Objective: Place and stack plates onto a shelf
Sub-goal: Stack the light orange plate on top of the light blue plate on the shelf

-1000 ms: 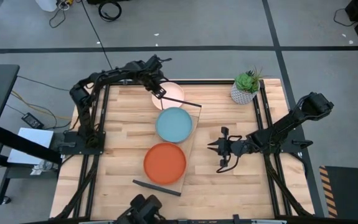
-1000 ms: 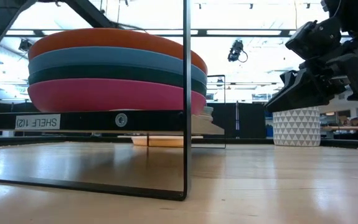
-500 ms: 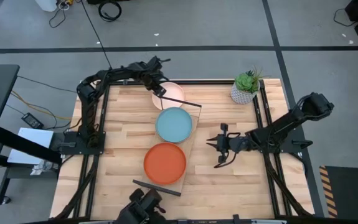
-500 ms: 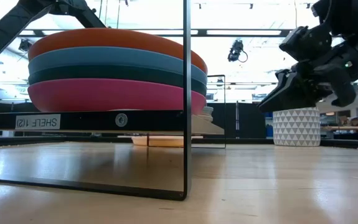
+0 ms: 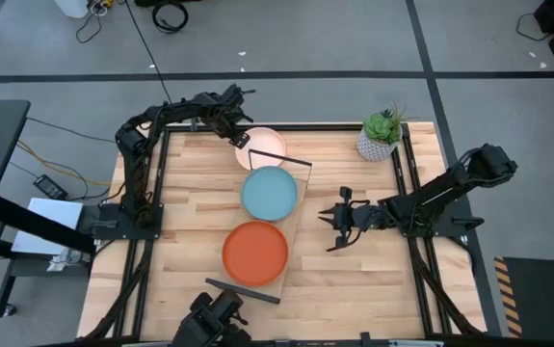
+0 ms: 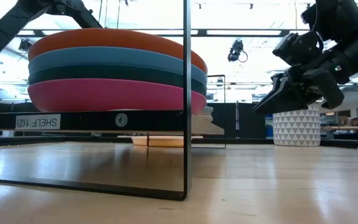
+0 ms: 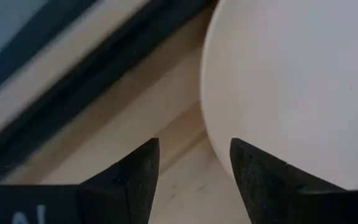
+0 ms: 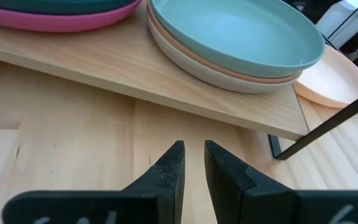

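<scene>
Two stacks fill the shelf (image 5: 291, 226); one peach plate (image 5: 262, 146) remains on the counter (image 5: 185, 207), left claw (image 5: 242, 141) parted, empty, at its rim; right claw (image 5: 332, 224) nearly closed, empty.

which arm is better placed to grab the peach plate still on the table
Left. Its hand hovers open right at the rim of the round peach plate lying on the slatted wooden tabletop behind the light-wood shelf. The right hand is across that shelf, beside the stacks.
</scene>
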